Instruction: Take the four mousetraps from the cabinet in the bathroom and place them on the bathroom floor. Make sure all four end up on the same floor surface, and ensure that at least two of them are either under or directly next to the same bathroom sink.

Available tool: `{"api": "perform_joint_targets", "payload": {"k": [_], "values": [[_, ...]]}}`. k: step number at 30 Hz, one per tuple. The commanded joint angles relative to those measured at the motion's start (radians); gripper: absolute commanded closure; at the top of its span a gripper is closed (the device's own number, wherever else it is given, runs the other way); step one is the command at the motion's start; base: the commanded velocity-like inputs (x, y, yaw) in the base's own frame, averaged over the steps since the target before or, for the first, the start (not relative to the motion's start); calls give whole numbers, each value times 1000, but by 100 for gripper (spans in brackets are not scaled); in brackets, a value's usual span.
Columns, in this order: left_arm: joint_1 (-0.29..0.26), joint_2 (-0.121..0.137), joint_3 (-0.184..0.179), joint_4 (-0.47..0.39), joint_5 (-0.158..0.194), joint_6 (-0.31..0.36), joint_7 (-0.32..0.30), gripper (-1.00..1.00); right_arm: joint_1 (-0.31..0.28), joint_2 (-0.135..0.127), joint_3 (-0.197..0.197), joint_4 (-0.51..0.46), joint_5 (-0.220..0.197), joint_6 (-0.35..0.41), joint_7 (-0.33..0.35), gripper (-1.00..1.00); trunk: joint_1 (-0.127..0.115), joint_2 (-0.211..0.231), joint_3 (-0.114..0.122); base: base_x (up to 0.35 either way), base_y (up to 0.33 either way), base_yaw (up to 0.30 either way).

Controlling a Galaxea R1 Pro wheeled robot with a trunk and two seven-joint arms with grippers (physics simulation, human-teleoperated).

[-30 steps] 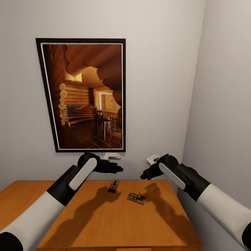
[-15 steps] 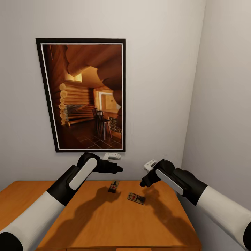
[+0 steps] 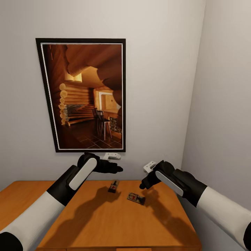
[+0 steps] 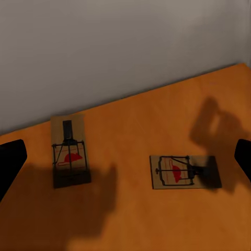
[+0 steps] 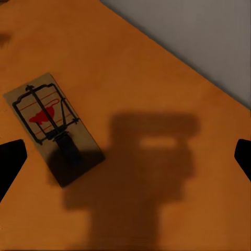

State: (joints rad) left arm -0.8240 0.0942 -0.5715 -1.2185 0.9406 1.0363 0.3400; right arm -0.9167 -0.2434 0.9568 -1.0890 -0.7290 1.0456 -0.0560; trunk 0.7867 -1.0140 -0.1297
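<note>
Pale grey walls meet in a corner at about 1 o'clock from my head camera, and a large framed picture [image 3: 81, 94] of a log-cabin interior hangs on the far wall at 11 o'clock. Below it sits the cabinet [image 3: 104, 219], its flat orange-brown top serving as my bench.

Two mousetraps lie on that top, near its far edge and apart from each other. One mousetrap [image 3: 113, 186] sits at roughly 12 o'clock, its long side running away from me; I see it in the left wrist view too [image 4: 69, 151], with a red mark on the board and a dark metal frame. The second mousetrap [image 3: 136, 198] lies just toward 1 o'clock of the first and nearer to me, turned at an angle; it shows in the left wrist view [image 4: 184, 171] and in the right wrist view [image 5: 52, 128].

My left gripper [image 3: 118, 169] hovers above the first trap, not touching it, and its fingers [image 4: 10, 162] stand wide apart, released. My right gripper [image 3: 143, 185] hangs just above and beside the second trap at 1 o'clock, clear of it, with its fingers [image 5: 10, 162] also spread, released, grasping nothing. Both arms throw dark shadows across the wood.
</note>
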Motion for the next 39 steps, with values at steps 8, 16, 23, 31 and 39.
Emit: {"api": "perform_joint_targets", "payload": {"k": [8,16,23,31,39], "values": [[-1,1,-2,-1,10,1,11,-100,-1,-5,6,0,-6,2,36,-100,0,-1,-2,0,0,0],[-1,1,-2,-1,10,1,10,-100,-1,-3,5,-1,-5,2,57,-100,0,-1,-2,0,0,0],[-1,0,-2,0,11,1,10,-100,-1,3,-1,-6,-5,2,70,-100,0,-1,-2,0,0,0],[-1,0,-2,0,12,1,9,-100,-1,6,-11,-5,-3,2,129,-100,0,-1,-2,0,0,0],[-1,1,-2,0,12,1,9,-100,-1,8,-13,12,0,2,176,-100,0,-1,-2,0,0,0]]}}
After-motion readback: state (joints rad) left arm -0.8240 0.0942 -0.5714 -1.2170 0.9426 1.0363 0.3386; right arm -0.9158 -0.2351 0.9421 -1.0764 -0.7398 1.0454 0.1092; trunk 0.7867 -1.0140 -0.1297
